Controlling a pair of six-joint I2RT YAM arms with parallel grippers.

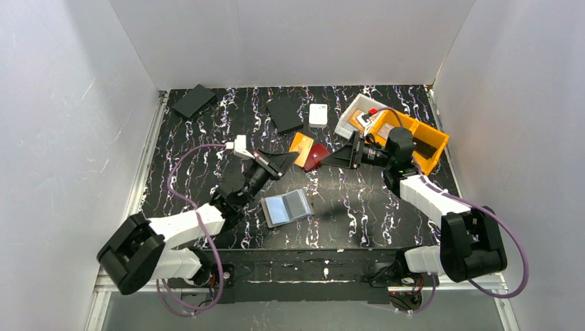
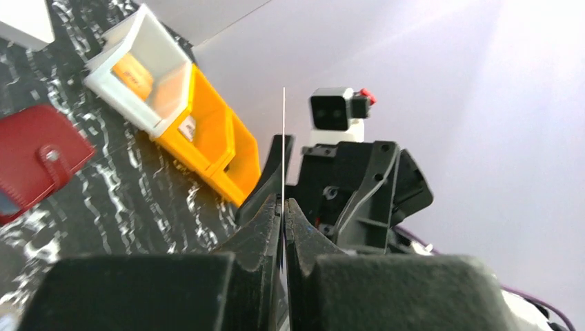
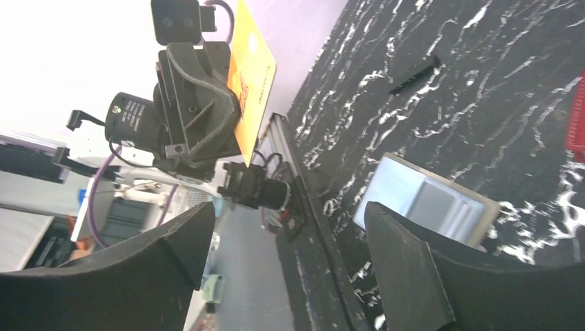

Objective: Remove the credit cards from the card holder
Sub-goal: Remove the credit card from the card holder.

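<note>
White walls box in the black, white-veined table [image 1: 207,138]. Above its middle, my left gripper [image 1: 284,163] is clamped on the thin orange credit card [image 1: 301,147], holding it off the surface just beside a dark red snap case [image 1: 318,156]. My right gripper [image 1: 350,157] faces it from close by, jaws spread wide and holding nothing. The small grey folding card holder [image 1: 287,207] lies open nearer the table's near edge. One card is out, I judge. The light blue card [image 1: 276,208] looks to be sitting in one half of the holder, so it has yet to be pulled out.
</note>
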